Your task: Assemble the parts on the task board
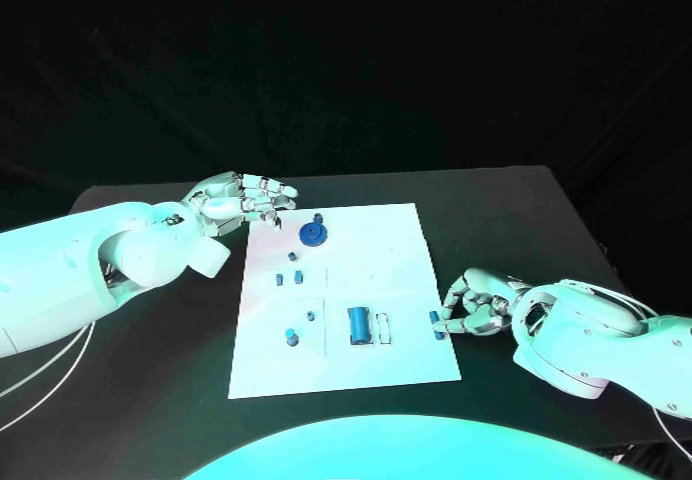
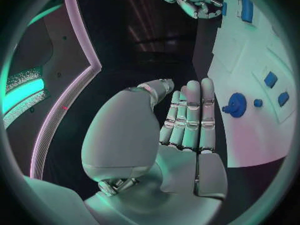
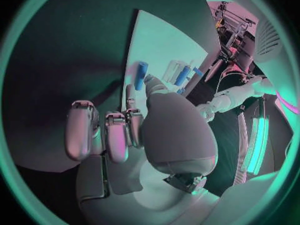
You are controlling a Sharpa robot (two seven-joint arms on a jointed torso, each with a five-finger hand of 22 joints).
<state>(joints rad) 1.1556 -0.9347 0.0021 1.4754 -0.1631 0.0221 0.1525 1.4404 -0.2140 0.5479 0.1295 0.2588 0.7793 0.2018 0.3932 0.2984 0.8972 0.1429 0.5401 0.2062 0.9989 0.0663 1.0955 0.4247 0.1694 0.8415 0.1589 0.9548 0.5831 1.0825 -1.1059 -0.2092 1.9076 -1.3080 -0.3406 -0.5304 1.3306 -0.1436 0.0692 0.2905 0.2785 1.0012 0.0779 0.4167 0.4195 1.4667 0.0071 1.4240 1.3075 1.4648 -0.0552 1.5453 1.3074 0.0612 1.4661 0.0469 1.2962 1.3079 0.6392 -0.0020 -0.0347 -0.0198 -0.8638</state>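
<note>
The right hand (image 1: 473, 306) sits at the right edge of the flat white rectangular task board (image 1: 389, 250), its silver fingers curled close to a small blue cylindrical peg (image 1: 436, 322) that it has not yet gripped, just at the board's rim; the right wrist view shows the same peg (image 3: 140, 75) lying on the board by a fingertip, near the border between the board and the black desk (image 1: 534, 220).

The left hand (image 1: 238, 200) hovers at the board's far left corner, holding nothing. In the left wrist view its fingers (image 2: 190, 115) lie straight and side by side, with the thumb set a little apart from them.

On the board, a dark blue round gear-like part (image 1: 313, 234) lies near the far left corner, close to the left hand. Nearer the middle lie two small blue block parts (image 1: 287, 279), side by side. Toward the near end, a larger blue cylinder (image 1: 358, 322) lies in a recessed rectangular slot, with a small pale piece (image 1: 385, 328) just beside it on its right. Left of the slot lie two more small blue pieces (image 1: 293, 337); what they are is too small to tell.
</note>
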